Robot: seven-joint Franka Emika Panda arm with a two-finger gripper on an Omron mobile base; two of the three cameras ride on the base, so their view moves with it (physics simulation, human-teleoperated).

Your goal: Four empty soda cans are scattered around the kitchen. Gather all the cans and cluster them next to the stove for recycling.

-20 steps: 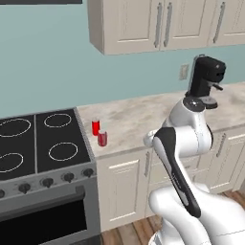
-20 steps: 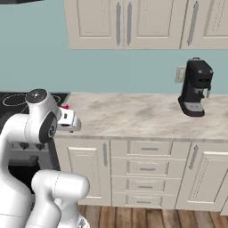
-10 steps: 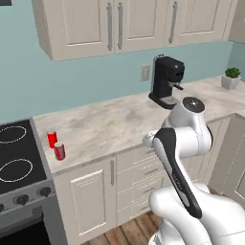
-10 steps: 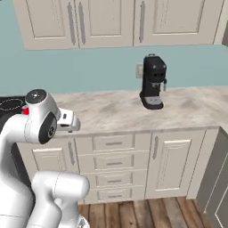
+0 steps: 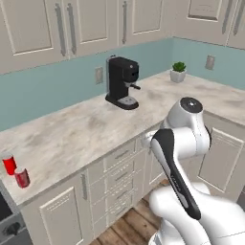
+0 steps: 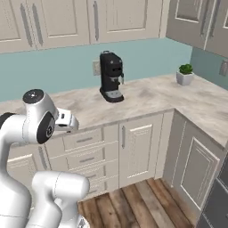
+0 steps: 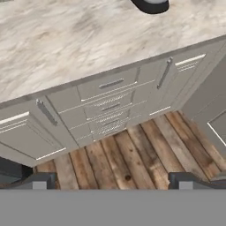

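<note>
Beige marbled counter (image 5: pixel 86 129) runs along the teal wall and turns a corner. Black coffee machine (image 5: pixel 122 82) stands near the wall. Small potted plant (image 5: pixel 178 72) sits to its right. Two red soda cans (image 5: pixel 14 171), just beside each other, stand far left of the machine.

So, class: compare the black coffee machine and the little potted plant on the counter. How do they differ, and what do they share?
The coffee machine is black and tall; the potted plant is green in a pale pot and far shorter. The coffee machine stands on the long run of counter near a wall outlet; the potted plant sits further along, by the corner. Both stand upright on the same marbled counter, against the teal wall.
</note>
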